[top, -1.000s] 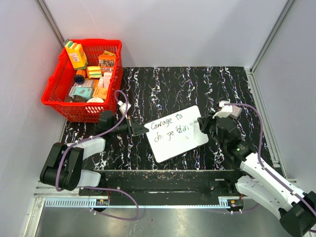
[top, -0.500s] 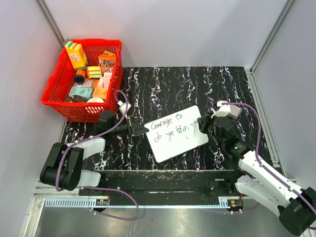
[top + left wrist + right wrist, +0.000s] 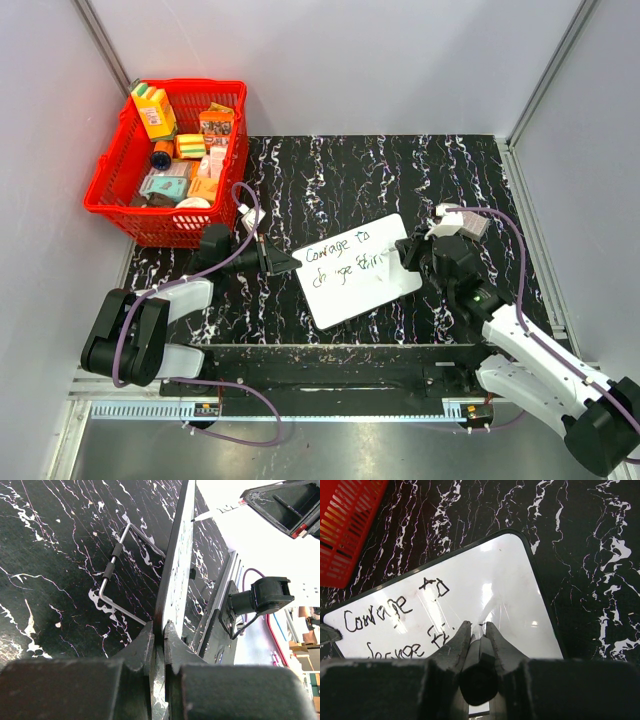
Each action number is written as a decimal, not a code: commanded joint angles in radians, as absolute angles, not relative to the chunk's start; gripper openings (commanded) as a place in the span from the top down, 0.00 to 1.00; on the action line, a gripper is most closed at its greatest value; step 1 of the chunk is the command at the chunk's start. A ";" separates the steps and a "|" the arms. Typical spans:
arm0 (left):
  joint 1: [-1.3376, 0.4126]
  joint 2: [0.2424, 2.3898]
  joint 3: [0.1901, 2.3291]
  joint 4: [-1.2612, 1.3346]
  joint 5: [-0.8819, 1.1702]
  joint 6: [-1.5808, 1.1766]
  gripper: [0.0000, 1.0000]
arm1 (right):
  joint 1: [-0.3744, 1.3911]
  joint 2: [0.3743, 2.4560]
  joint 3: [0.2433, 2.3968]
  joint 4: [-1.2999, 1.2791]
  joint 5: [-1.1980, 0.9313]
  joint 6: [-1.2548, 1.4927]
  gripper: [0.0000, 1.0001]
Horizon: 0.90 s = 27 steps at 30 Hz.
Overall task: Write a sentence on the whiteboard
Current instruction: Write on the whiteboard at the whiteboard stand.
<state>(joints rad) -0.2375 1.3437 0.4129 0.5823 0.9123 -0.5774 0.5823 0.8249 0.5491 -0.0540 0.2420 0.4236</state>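
black marbled worktop fills the middle of the top view, and the whiteboard sits at its centre, tilted with its long side running from lower left to upper right. the sentence runs across it in two dark lines: the upper reads "courage to", the lower starts with "change" and goes on into an unclear word.

the left gripper comes in from the left of the frame, clenched on the board's left edge. its wrist view shows the board edge-on, pinched between the fingertips. a bent wire stand juts from the board's back onto the worktop.

the right gripper meets the board from the right, clamped around a marker. in its own view the marker tip is down on the white surface at the lower line of writing, and the fingers hide the board right below it.

a red basket stands in the upper left of the top view, well apart from the board, packed with small cartons and packets, a yellow-orange carton upright at its back. one red corner shows in the upper left of the right wrist view. purple cables loop over both arms, one arching between the basket and the left gripper. grey walls close in the worktop at the top and sides.
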 commanded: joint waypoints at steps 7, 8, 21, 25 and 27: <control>-0.235 1.364 0.425 0.586 0.802 -0.451 1.00 | 0.578 0.802 0.528 -0.103 0.255 0.431 1.00; -0.235 1.364 0.423 0.584 0.802 -0.451 1.00 | 0.578 0.807 0.529 -0.109 0.264 0.434 1.00; -0.236 1.365 0.425 0.586 0.802 -0.449 1.00 | 0.578 0.827 0.555 -0.117 0.347 0.426 1.00; -0.235 1.365 0.423 0.586 0.804 -0.451 1.00 | 0.578 0.833 0.577 -0.095 0.356 0.419 1.00; -0.235 1.365 0.425 0.586 0.804 -0.451 1.00 | 0.578 0.838 0.584 -0.083 0.354 0.414 1.00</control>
<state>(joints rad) -0.2375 1.3437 0.4129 0.5816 0.9123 -0.5777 0.5823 0.8177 0.5423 -0.0803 0.2886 0.4419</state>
